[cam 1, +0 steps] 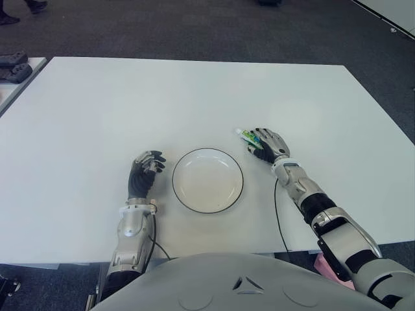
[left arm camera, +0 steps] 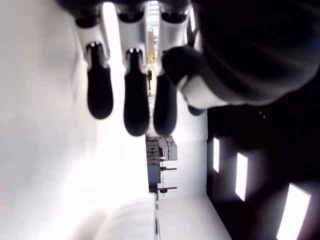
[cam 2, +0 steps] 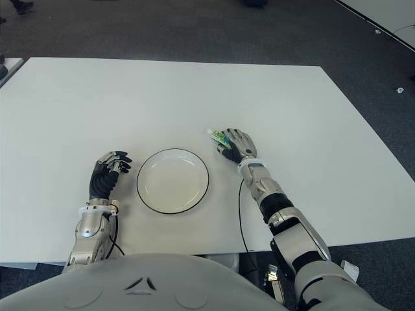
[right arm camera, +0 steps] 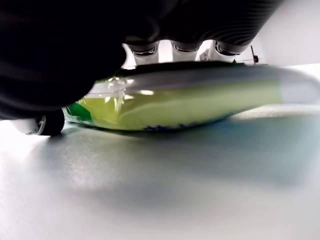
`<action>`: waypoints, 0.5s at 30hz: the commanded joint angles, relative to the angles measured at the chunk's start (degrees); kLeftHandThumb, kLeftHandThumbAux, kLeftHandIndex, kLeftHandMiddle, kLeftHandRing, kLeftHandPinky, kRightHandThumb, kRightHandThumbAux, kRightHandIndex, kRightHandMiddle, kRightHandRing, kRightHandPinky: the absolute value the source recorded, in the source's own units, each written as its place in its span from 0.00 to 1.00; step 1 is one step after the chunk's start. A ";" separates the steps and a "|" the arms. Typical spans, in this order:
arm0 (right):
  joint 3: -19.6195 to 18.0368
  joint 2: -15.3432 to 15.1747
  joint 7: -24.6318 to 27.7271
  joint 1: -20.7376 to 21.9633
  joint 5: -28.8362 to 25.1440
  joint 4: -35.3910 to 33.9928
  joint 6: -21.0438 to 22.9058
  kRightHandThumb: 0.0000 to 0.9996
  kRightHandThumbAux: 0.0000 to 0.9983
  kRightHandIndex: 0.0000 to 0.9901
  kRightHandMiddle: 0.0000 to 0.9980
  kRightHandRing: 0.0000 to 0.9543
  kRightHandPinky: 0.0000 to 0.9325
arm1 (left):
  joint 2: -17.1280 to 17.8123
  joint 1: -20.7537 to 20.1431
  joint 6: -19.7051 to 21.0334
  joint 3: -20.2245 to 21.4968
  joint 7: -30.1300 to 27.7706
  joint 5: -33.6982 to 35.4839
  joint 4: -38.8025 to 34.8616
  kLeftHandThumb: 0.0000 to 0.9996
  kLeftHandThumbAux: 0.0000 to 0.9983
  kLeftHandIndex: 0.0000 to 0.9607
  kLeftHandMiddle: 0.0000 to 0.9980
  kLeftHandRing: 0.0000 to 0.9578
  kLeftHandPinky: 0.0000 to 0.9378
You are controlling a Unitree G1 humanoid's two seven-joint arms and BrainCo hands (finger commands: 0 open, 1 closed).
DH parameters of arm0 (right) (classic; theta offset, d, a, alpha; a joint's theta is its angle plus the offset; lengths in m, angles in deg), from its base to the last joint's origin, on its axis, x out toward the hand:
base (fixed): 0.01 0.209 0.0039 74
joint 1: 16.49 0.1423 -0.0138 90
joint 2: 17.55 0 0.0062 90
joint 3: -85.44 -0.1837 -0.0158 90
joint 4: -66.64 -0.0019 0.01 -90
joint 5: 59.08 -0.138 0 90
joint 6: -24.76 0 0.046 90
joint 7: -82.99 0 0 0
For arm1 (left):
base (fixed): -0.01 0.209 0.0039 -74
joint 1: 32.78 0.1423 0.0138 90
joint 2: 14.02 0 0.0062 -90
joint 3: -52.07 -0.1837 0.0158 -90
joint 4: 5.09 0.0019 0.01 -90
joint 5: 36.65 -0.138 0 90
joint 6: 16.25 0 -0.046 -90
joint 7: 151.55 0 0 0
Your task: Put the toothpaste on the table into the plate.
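The toothpaste [cam 1: 246, 135] is a green and white tube on the white table [cam 1: 194, 97], just right of the plate's far edge. My right hand [cam 1: 266, 145] covers it from above, fingers spread and not yet closed on it. The right wrist view shows the tube [right arm camera: 180, 102] pressed under the palm, with the fingers [right arm camera: 185, 47] behind it and its underside at or barely above the tabletop. The white plate [cam 1: 207, 151] with a dark rim holds nothing and stands between my hands. My left hand [cam 1: 144, 172] shows left of the plate, fingers relaxed and holding nothing.
A second table's corner with dark devices [cam 1: 13, 68] is at the far left. A person's shoes [cam 1: 10, 16] show on the dark carpet at the top left. A thin cable [cam 1: 279, 220] runs along my right forearm to the table's near edge.
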 commanded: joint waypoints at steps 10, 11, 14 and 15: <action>4.97 0.62 10.59 -5.00 -0.99 2.96 0.36 0.57 0.26 0.00 0.00 0.00 0.00 | 0.07 0.73 1.47 0.69 0.20 0.32 1.42 0.83 0.68 0.42 0.49 0.57 0.56; 5.02 0.58 10.87 -4.99 -1.06 2.87 0.56 0.57 0.26 0.00 0.00 0.00 0.00 | 0.11 0.75 1.49 0.71 0.08 0.40 1.38 0.83 0.68 0.42 0.49 0.57 0.56; 4.77 0.59 11.09 -5.08 -1.48 2.70 1.02 0.57 0.27 0.00 0.00 0.00 0.00 | 0.06 0.73 1.35 0.78 0.29 0.23 1.44 0.83 0.68 0.42 0.48 0.57 0.56; 4.61 0.59 11.05 -5.12 -1.68 2.69 1.05 0.57 0.28 0.00 0.00 0.00 0.06 | 0.02 0.71 1.30 0.81 0.43 0.11 1.48 0.83 0.68 0.42 0.48 0.57 0.56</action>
